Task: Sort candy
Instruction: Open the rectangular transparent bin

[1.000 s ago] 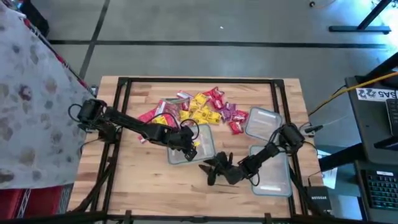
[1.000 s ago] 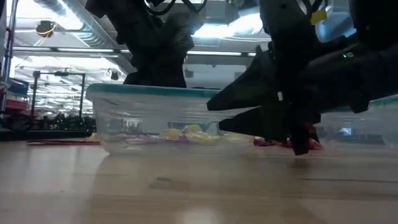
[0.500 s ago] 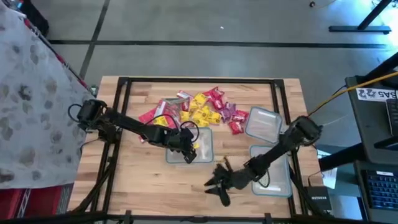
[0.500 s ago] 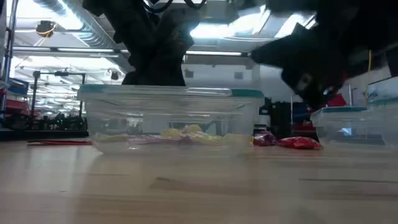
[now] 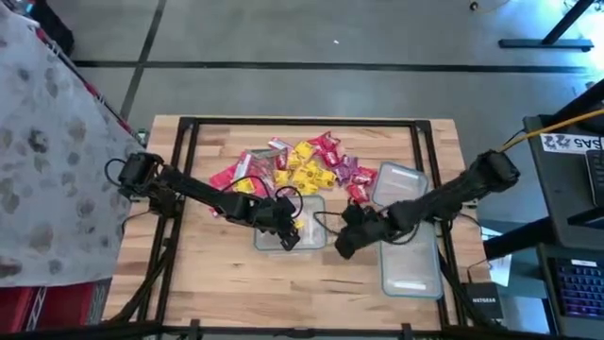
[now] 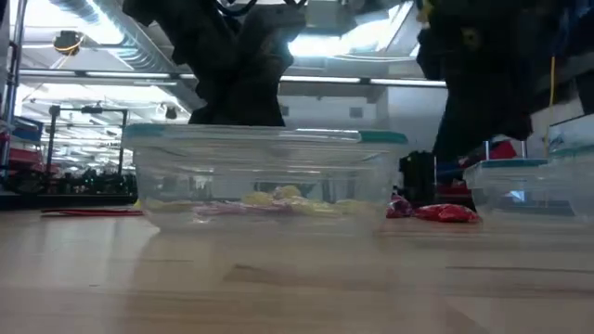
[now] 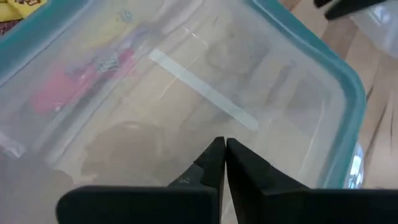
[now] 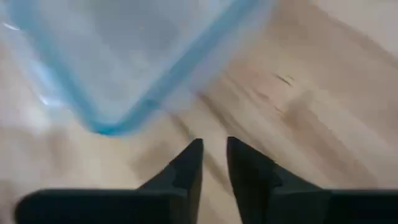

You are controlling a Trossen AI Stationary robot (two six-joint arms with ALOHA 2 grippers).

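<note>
Right gripper [image 5: 342, 244], fingers narrowly apart and empty, hangs beside the tub [image 5: 315, 229]; the candy [image 5: 304, 166] lies up-table, nearer the left gripper [image 5: 289, 236], pinched shut over that tub.

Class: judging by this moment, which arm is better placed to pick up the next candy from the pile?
Probably right: the right gripper is empty over bare table, while the left gripper sits over a container.

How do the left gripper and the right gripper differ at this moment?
The left gripper is shut, fingertips touching; the right gripper shows a narrow gap. The left gripper is above the clear container; the right gripper is above bare table beside that container. Both are dark, and neither visibly holds candy.
</note>
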